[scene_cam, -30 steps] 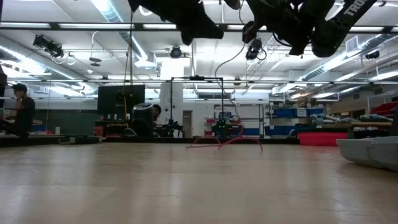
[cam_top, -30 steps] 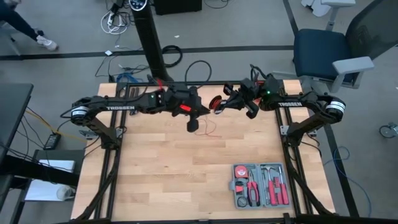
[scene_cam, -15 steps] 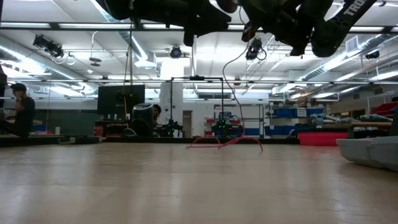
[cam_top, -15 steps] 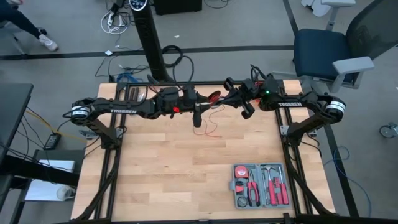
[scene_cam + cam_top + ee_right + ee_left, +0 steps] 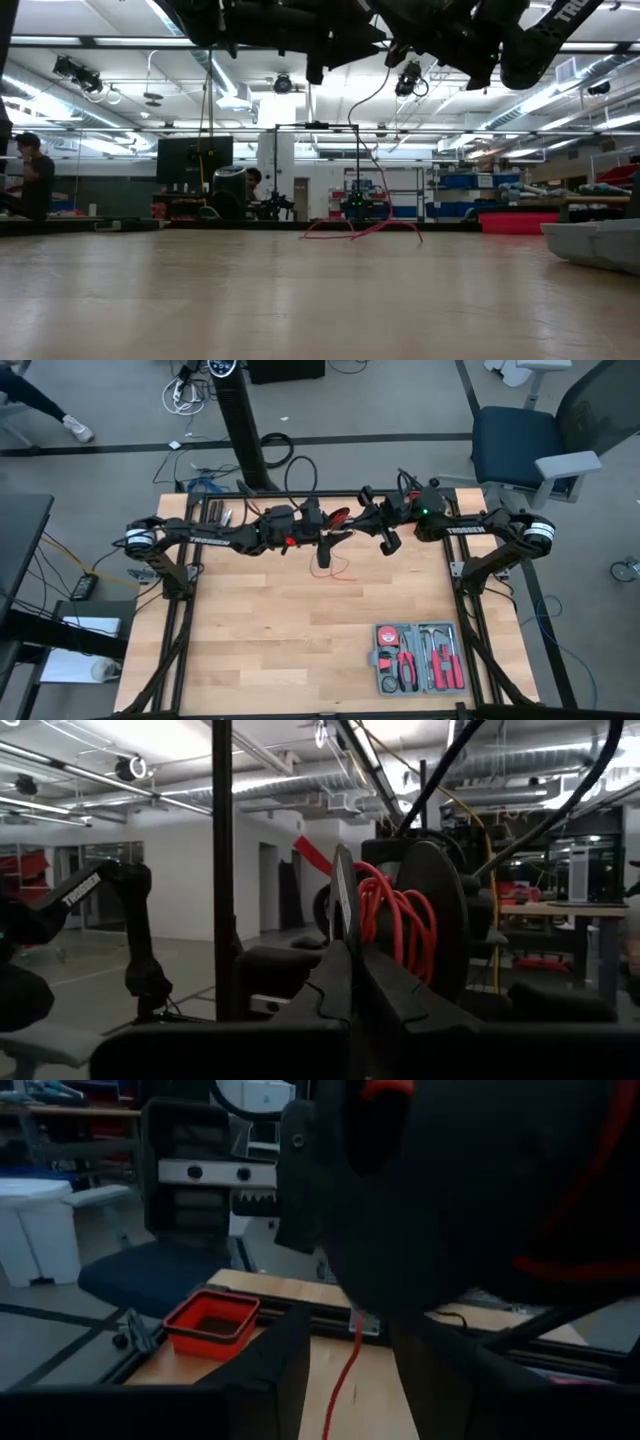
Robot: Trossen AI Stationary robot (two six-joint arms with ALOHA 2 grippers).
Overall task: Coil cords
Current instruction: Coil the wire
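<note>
red cord [image 5: 338, 517] — seemingly between left gripper [image 5: 322, 546], right gripper [image 5: 352, 526]

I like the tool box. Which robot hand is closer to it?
Right. The right gripper hangs above the table's far side, more directly beyond the grey tool case; the left gripper hangs farther to the left.

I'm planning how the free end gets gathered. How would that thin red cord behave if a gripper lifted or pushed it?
The red cord lies in loose squiggles on the table, so it is probably floppy. Hanging thread-thin in the low view, it likely weighs little and would drag rather than roll.
</note>
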